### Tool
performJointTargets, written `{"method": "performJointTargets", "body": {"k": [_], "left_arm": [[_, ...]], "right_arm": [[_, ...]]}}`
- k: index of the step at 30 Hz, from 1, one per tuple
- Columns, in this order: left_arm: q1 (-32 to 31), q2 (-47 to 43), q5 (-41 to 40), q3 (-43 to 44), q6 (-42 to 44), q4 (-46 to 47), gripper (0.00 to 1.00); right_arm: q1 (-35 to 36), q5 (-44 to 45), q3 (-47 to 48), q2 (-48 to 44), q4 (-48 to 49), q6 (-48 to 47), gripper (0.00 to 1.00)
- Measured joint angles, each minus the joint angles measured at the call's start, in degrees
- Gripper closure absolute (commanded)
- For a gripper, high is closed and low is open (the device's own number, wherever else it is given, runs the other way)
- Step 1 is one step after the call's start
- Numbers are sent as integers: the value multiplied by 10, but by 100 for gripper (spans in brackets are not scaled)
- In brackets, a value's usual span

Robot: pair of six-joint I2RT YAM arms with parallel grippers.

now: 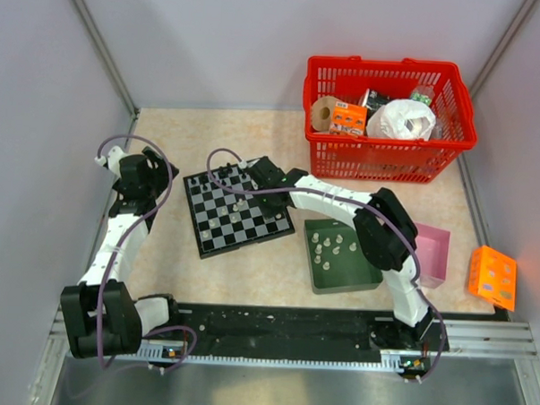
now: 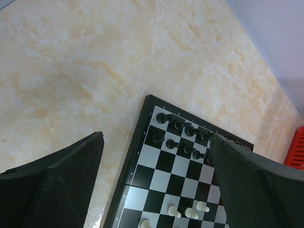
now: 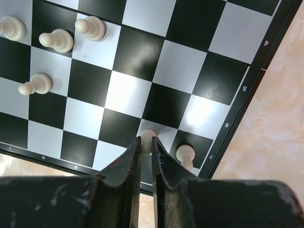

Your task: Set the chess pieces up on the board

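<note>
Whitish chess piece [image 3: 148, 136] pinched in the right gripper [image 3: 146, 144] near the edge of the board [image 3: 133, 57], visible only from the right wrist; left wrist view shows the left gripper [image 2: 156, 140] spread wide.

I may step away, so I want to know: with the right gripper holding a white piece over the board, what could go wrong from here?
1. The right gripper seems to pinch the white piece only by its top, so it may tilt or topple on release.
2. Another white piece stands just beside the gripper; opening could knock it over.
3. Both are near the edge of the board, so a toppled piece might roll off.
</note>
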Motion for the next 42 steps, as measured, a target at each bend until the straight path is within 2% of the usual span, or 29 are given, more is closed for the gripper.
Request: {"method": "performJointTargets", "body": {"k": [4, 12, 18, 23, 25, 28, 34, 40, 42], "left_arm": [[2, 5, 5, 0, 2, 0, 1], [4, 25, 12, 0, 11, 0, 1], [9, 48, 13, 0, 12, -1, 2], [16, 65, 14, 1, 11, 0, 7], [19, 75, 16, 3, 10, 0, 13], [24, 91, 25, 3, 6, 4, 28], [34, 113, 46, 3, -6, 21, 54], [42, 141, 58, 3, -10, 33, 81], [44, 152, 60, 3, -9, 33, 85]], "right_arm": [[0, 1, -7, -5, 0, -2, 86], [0, 0, -5, -5, -12, -7, 66], [-8, -9, 51, -5, -26, -18, 66], [-26, -10, 123, -3, -25, -26, 74], [-35, -6, 165, 6, -26, -27, 78], [-50, 3, 223, 33, -19, -26, 84], [-84, 23, 348, 137, -9, -26, 92], [-110, 28, 415, 238, 13, -26, 95], [-117, 30, 419, 258, 21, -26, 95]]}}
